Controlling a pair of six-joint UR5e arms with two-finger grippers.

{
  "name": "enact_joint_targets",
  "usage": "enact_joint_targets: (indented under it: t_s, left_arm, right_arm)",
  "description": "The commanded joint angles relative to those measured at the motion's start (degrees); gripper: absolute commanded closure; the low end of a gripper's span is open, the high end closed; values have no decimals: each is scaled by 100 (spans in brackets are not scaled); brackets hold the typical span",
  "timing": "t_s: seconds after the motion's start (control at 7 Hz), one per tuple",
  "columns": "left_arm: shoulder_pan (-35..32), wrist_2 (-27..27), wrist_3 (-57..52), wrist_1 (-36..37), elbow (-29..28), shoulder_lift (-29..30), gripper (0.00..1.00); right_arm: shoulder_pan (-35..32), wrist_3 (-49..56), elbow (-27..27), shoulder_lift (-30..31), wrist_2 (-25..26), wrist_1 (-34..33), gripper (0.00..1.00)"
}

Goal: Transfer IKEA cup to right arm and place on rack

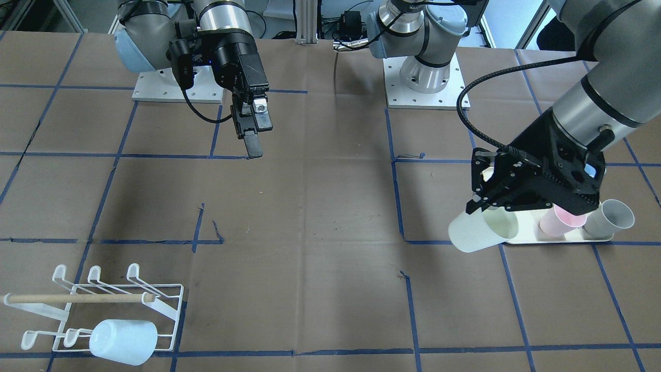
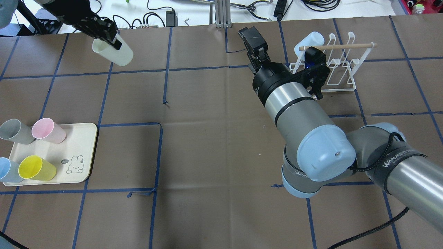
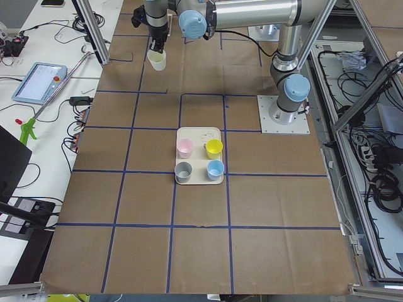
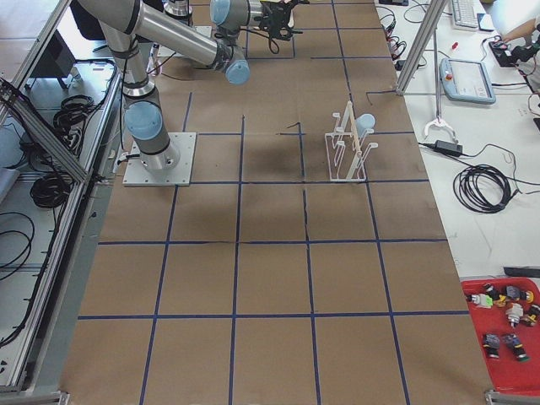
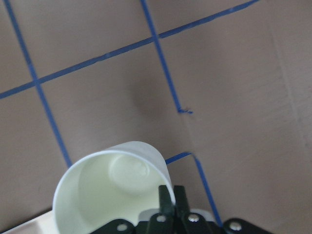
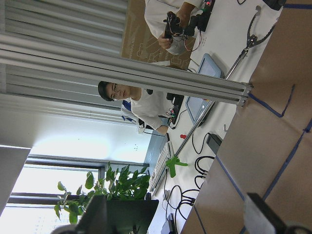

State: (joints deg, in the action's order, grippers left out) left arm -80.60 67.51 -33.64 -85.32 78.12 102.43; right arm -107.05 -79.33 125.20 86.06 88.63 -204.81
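Note:
My left gripper (image 2: pixel 108 37) is shut on the rim of a cream IKEA cup (image 2: pixel 114 52) and holds it tilted above the table's far left. The same cup shows in the front view (image 1: pixel 480 230) below the left gripper (image 1: pixel 489 205), and in the left wrist view (image 5: pixel 109 190) with one finger (image 5: pixel 168 199) inside the rim. The right arm's gripper (image 2: pixel 253 40) is open and empty, in the air mid-table near the far edge; it also shows in the front view (image 1: pixel 255 132). The white wire rack (image 2: pixel 337 67) stands to its right and carries a pale blue cup (image 2: pixel 309 41).
A cream tray (image 2: pixel 81 145) near the left front holds pink (image 2: pixel 48 130), grey (image 2: pixel 15 131), yellow (image 2: pixel 36 168) and blue (image 2: pixel 7 170) cups. The arm bases (image 1: pixel 426 88) are bolted at the robot's side. The rack also shows in the front view (image 1: pixel 165 305).

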Motion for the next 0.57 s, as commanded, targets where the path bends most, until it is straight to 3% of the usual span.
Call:
enact_joint_targets:
  t_s: [0.0,0.14,0.29,0.43]
  left_arm:
    - [-52,-1890,32,1168,621,-344,100]
    - [-43,-2169,6,1976,1165,-599,100]
    - [-26,-2790,24,2889,1718,-749,99]
    - [-8,-3361,6,3960,2281,-742,99]
  right_arm:
    - [0,22,13,7,23,55,0]
    - [0,5,4,-10,14,73,0]
    - [0,-21,4,-19,-3,99,0]
    - [-9,-735,-5,-28,5,221,0]
